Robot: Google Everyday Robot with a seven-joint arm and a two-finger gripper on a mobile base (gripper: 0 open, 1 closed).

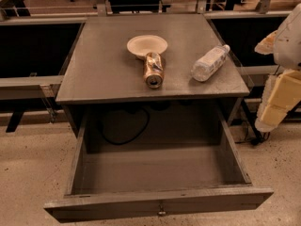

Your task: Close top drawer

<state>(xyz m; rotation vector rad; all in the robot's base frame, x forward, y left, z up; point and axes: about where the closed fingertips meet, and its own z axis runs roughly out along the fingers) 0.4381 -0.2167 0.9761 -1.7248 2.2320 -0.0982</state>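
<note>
Camera view: drawer (155, 171) pulled fully out of the cabinet (101, 72), front panel (108, 204) nearest the lens, knob (161, 212) at its centre. Gripper (278, 100) hangs at the right edge beside the cabinet, well apart from the drawer (spread open). Judged: stiff wooden box, fairly heavy, slides straight. Push flat on the front panel near the knob, centred so it won't rack.

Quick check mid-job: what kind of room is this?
Probably a lab or workshop test area: a grey cabinet with its top drawer open, speckled hard floor, metal rails behind. The gripper hangs at the right edge, beside the cabinet.
</note>
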